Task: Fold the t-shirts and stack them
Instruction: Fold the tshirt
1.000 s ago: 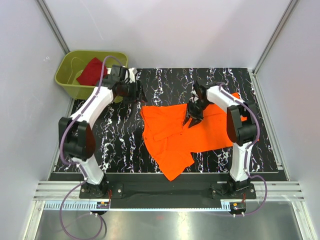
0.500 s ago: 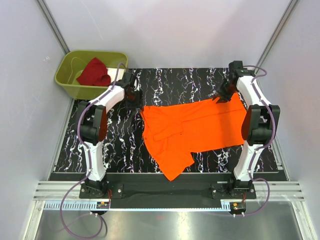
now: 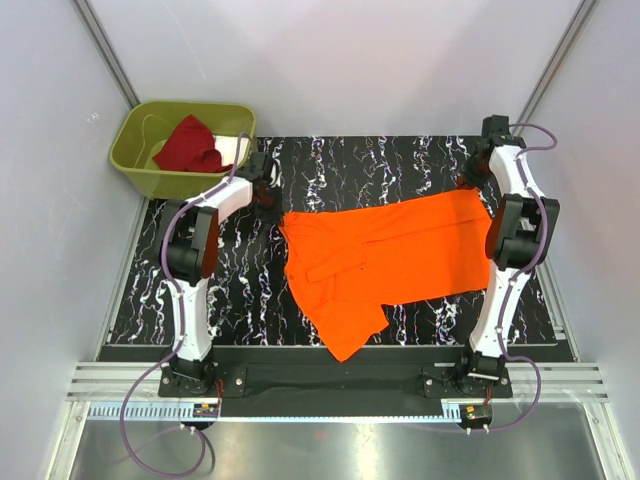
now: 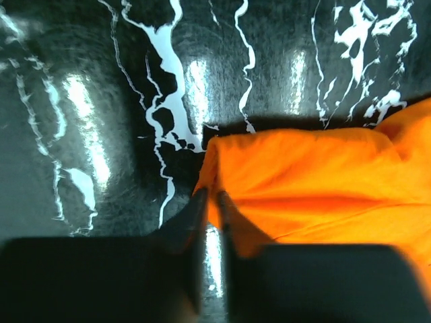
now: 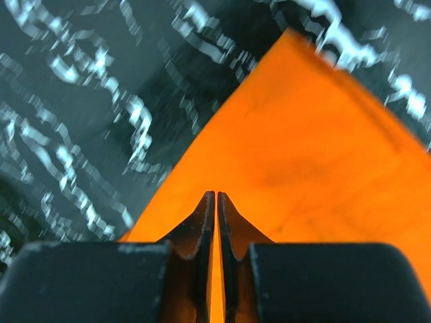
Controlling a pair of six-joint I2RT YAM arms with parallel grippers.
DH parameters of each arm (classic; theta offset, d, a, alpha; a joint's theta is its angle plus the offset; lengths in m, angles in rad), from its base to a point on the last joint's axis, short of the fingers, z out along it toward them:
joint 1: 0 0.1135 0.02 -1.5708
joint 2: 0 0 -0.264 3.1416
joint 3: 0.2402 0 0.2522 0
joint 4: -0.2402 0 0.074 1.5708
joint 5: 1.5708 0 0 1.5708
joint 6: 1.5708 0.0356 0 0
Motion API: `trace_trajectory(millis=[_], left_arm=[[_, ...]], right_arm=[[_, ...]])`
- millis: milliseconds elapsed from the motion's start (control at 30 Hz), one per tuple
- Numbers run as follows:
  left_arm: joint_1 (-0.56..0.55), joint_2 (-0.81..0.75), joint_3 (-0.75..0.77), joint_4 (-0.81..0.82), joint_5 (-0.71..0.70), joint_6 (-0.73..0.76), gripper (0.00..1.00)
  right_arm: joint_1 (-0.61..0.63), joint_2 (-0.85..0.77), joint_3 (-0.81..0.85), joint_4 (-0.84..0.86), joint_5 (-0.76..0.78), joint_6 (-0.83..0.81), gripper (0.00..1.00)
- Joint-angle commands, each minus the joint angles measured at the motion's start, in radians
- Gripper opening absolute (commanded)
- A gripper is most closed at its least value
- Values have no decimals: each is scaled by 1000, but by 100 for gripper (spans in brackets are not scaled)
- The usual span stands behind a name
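Spreading step: one far corner gripped
Overhead, the large bright orange cloth t-shirt (image 3: 390, 255) lies rumpled on the black marbled table (image 3: 200, 290); left wrist, my left gripper (image 4: 211, 195) is almost closed on its corner; right wrist, my right gripper (image 5: 215, 196) is shut, empty, above the other edge; next, I judge, a grip on that edge too

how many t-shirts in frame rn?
2. The orange t-shirt lies spread on the black marbled table; the dark red t-shirt sits crumpled in the green bin, far left. More could be hidden beneath it.
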State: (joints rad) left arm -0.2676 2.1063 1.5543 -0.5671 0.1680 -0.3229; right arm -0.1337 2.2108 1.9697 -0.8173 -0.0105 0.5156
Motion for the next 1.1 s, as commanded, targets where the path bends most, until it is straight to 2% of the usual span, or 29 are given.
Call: trace_trajectory(millis=[0, 33, 433, 600, 1000, 1033, 1067], left_arm=[[-2, 4, -7, 56, -11, -1, 3], [-2, 3, -3, 53, -28, 10, 0], [1, -12, 59, 36, -166, 41, 0], [1, 6, 104, 49, -280, 39, 0], [1, 202, 420, 30, -340, 80, 0], [1, 213, 470, 18, -337, 91, 4], [-2, 219, 489, 10, -341, 97, 15]], right_arm=[[-20, 65, 90, 26, 41, -32, 9], [-24, 79, 101, 24, 40, -32, 8], [-90, 277, 270, 23, 70, -49, 6], [-130, 345, 331, 9, 32, 1, 6], [-149, 400, 373, 24, -71, 52, 6], [-150, 400, 377, 21, -78, 49, 7], [-150, 398, 389, 8, -95, 46, 8]])
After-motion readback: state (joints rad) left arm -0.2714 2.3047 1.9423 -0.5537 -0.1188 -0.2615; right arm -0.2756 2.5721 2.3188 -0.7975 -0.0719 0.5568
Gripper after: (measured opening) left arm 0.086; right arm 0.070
